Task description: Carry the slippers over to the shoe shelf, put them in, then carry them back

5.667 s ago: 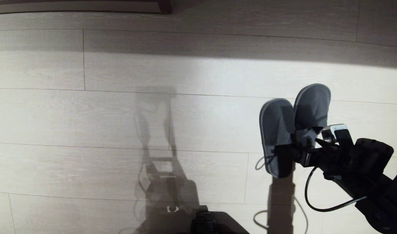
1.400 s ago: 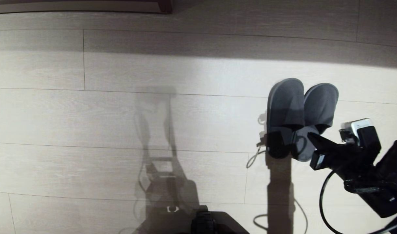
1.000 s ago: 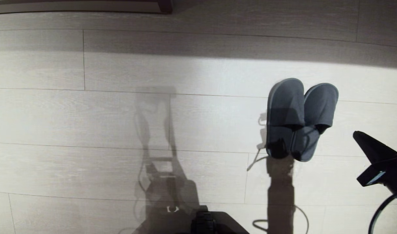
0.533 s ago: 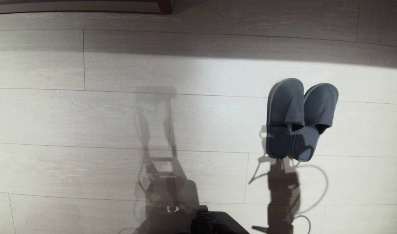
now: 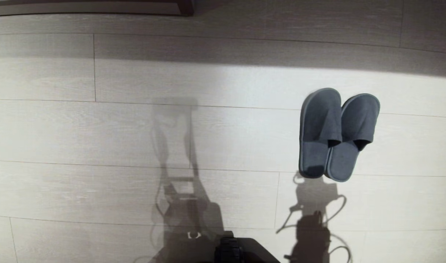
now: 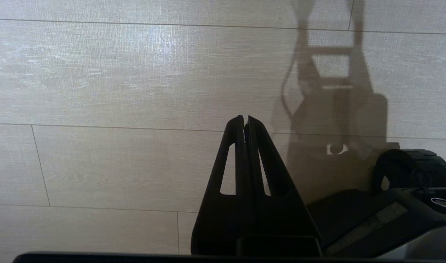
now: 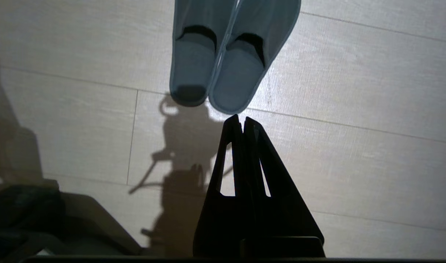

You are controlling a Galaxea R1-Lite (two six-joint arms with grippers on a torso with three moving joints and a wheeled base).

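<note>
The two blue-grey slippers [image 5: 336, 133] lie side by side on the pale wood floor at the right of the head view, heels toward me, untouched. They also show in the right wrist view, as the slippers [image 7: 223, 54], just beyond my right gripper [image 7: 242, 118], which is shut and empty and hangs above the floor short of their heels. My left gripper [image 6: 245, 118] is shut on nothing over bare floor. Neither arm appears in the head view. The shoe shelf is mostly out of view.
The shoe shelf's dark lower edge [image 5: 91, 7] runs along the far left side of the floor. My black base [image 5: 241, 250] sits at the near edge, with its shadow and the arm's shadow [image 5: 314, 219] on the planks.
My right gripper let the slippers down on the floor, then rose up and out of the head view. The slippers lie still since.
</note>
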